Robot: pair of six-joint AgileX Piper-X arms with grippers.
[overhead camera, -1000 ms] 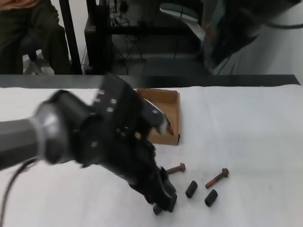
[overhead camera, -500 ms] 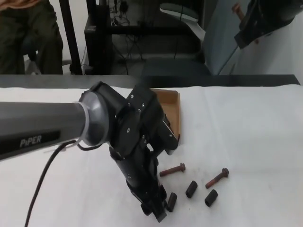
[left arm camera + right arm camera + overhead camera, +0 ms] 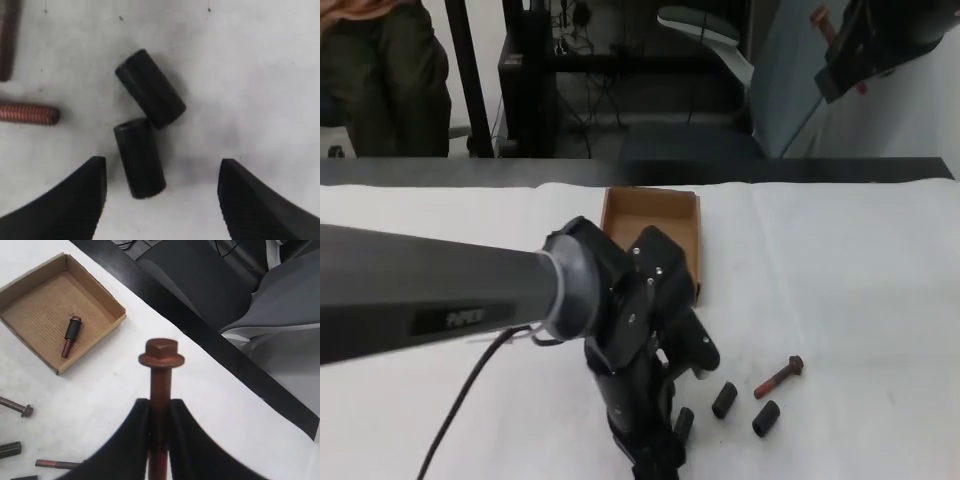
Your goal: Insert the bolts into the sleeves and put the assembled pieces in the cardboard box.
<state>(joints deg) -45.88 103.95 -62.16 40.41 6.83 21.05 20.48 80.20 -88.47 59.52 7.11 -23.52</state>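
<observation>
Roughly a fifth done by my read, one set boxed out of what look like five. Leftmost, the left arm (image 3: 520, 290) slants across the front of the white-covered bench (image 3: 880, 280). The left gripper (image 3: 161, 167) points down at the loose parts, fingers spread wide and holding nothing. One black sleeve (image 3: 140, 157) lies flat between the fingers, closer to one of them and touching neither as far as I can tell. A second sleeve (image 3: 150, 87) lies just past it, ends touching or nearly so. Beside these are a threaded bolt tip (image 3: 27, 112) and another bolt shank (image 3: 6, 40), both loose on the cloth. Next over, the cardboard box (image 3: 650, 210) sits behind the left wrist toward the far side, with one assembled piece (image 3: 71, 335) lying on its floor, bolt through sleeve. Right of that, two more sleeves lie apart from the other two, a loose bolt (image 3: 779, 378) just beside them; I cannot tell whether that bolt is one of the two already noted. Far right, the right gripper (image 3: 160, 407) is high above the bench, fingers clamped on the shank of a flanged hex bolt (image 3: 161, 352), head sticking out past the fingertips. Left to do, I'd say: pick up a sleeve, mate it with the held bolt, box it, then pair the remaining sleeves and bolts.
</observation>
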